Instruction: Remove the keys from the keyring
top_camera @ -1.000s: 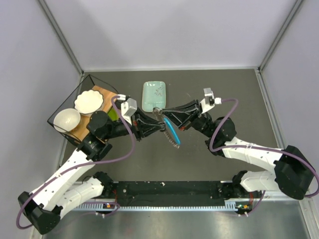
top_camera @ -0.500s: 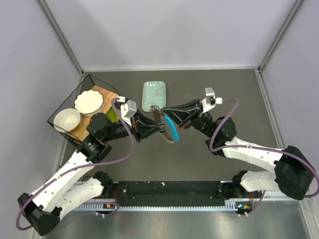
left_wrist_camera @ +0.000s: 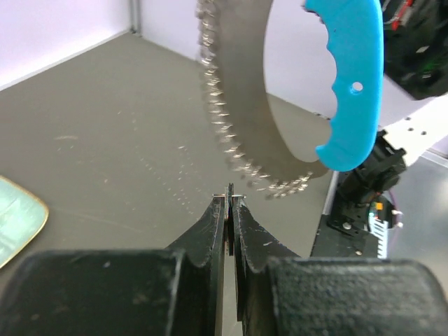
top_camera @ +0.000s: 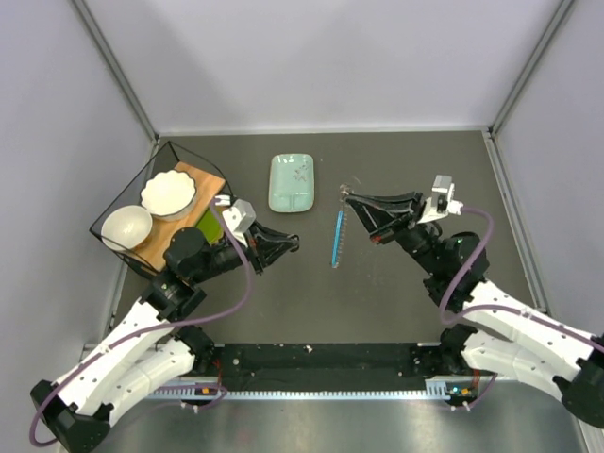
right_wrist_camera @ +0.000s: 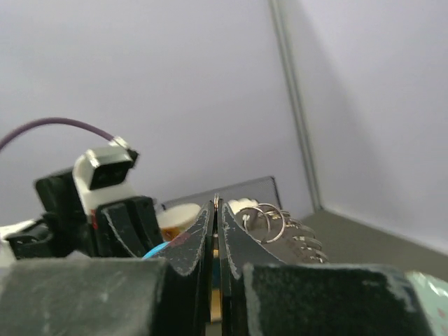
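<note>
Fingers of the left gripper (top_camera: pixel 291 243) are pressed together at the near left, well apart from the keyring. In the left wrist view a thin sliver seems to sit between the tips, but I cannot tell if it is a key. To the right, the right gripper (top_camera: pixel 350 197) pinches the keyring (right_wrist_camera: pixel 268 221) by its small rings, above the table (top_camera: pixel 425 160). The blue tag (top_camera: pixel 336 238) hangs down from it, with a silvery chain of rings (left_wrist_camera: pixel 218 112) along its side. Farther, the green dish (top_camera: pixel 292 182) lies flat, to the left of the keyring. To do this step well, I think the right gripper should hold the keyring steady, turned toward the left arm. Then the left tips can take one key by its head and slide it slowly along the coil to the open end, without pulling the keyring out of the grip
</note>
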### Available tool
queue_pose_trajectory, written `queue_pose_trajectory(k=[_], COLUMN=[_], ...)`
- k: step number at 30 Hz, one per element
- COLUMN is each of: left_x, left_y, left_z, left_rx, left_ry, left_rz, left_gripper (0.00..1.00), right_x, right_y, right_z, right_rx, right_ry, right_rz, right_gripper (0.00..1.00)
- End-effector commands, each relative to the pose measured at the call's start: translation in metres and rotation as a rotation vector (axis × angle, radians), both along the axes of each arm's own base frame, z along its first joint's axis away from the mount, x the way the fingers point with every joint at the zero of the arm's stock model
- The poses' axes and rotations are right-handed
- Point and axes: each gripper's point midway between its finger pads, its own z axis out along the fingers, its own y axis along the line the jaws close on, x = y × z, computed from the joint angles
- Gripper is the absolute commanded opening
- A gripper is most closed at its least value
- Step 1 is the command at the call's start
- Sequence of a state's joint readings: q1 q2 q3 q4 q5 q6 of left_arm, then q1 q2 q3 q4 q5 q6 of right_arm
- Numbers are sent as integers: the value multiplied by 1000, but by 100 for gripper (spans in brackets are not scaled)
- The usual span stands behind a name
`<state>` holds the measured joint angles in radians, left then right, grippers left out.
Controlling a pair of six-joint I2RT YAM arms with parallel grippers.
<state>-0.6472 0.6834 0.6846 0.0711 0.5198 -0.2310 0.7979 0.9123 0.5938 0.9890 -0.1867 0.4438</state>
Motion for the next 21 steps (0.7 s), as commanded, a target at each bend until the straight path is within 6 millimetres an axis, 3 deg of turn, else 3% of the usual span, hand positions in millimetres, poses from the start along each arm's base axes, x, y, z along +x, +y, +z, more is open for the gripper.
queue_pose_trajectory(k=[1,3,6,7,10,16,21], left_x=[23,33,46,52,67,94,110], left_y=[13,16,19,17,20,30,25], left_z=[-19,-28,-41,-48,-74,-130,-165], left_rx=[54,66,86,104,184,353,428], left_ry=[29,56,104,122,195,371,493], left_rz=[151,205,269,282,351,501,560], left_gripper=[0,0,0,0,0,0,0], right_x=[47,63,84,90,97,110,144], right_y=[-31,-50,-90,-108,-143,-156,-151], right_z=[-63,-98,-128,-148,-177,-216,-236], right_rx=[-259,-368,-451,-509,-617,-718,-687], right_ry=[177,301,414,479,583,727,779], right_rz=[-308,-423,-604,-671,-788,-815,-781], right_gripper=[0,0,0,0,0,0,0])
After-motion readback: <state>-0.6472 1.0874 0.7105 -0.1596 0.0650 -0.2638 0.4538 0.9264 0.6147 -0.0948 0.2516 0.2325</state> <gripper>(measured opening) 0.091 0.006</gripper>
